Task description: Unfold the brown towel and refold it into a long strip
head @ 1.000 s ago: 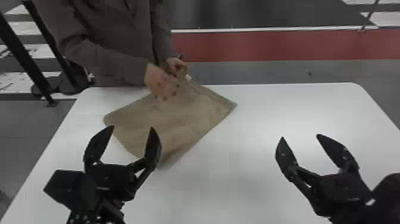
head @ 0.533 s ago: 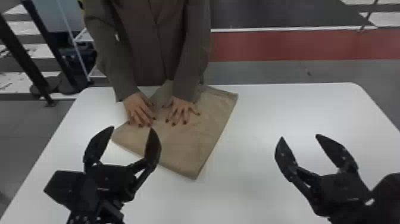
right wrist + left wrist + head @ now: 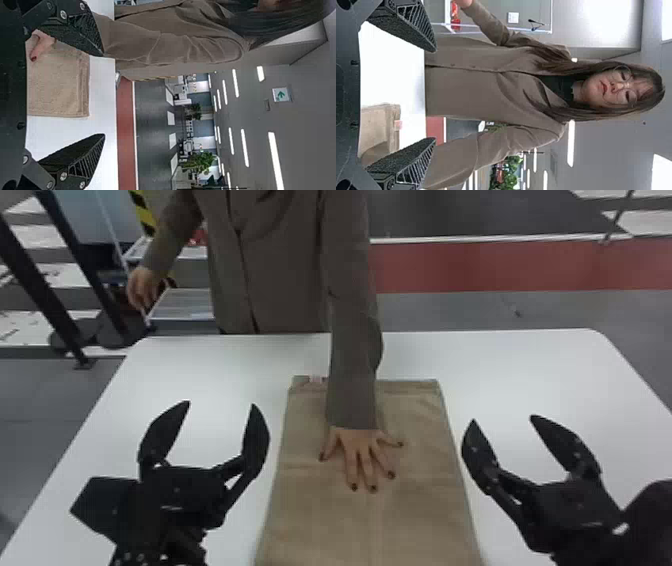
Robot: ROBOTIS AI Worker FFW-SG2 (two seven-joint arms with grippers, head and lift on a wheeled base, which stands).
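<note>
The brown towel [image 3: 320, 500] lies flat as a long rectangle on the middle of the table, a person's hand [image 3: 360, 450] pressed on it with spread fingers. Left of the towel, my left gripper [image 3: 221, 404] stands open and holds nothing. My right gripper [image 3: 502, 417] is open on the towel's right side, also with nothing between its fingers. In the left wrist view, the left gripper [image 3: 435, 95] has the towel's far corner [image 3: 379, 122] beyond it. In the right wrist view, the right gripper [image 3: 104, 95] shows the towel [image 3: 59, 83] with its folded edge.
The white table [image 3: 540, 365] has rounded far corners. A person in a brown coat [image 3: 280, 265] stands at its far edge, one arm stretched over the towel. Black posts [image 3: 40, 290] stand on the floor behind at the left.
The towel has moved from left of centre to the middle and been straightened by the person. One of the person's hands has left it. Both my arms have stayed still.
</note>
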